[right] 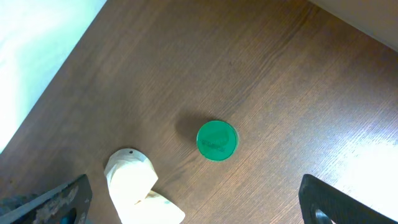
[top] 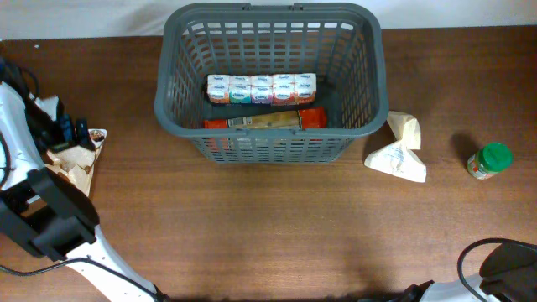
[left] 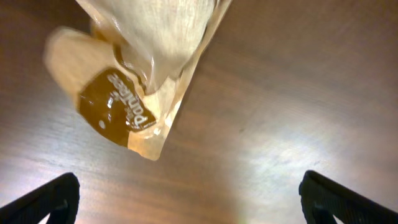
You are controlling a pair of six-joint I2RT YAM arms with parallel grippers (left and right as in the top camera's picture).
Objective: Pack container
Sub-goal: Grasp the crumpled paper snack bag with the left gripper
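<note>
Container (top: pixel 268 148) upright, long axis side to side; left gripper (left: pixel 189 200) and right gripper (right: pixel 196 200) spread wide

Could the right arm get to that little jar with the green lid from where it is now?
Probably yes. The jar stands by itself, below the right gripper, whose jaws are spread wide. The cream bag lies beside the jar but apart from it, so nothing seems to block the way down.

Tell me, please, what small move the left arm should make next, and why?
Probably ease the open left claw forward over the snack bag, then lower: the bag lies ahead of the claw, not between its jaws, and outside the basket.
</note>
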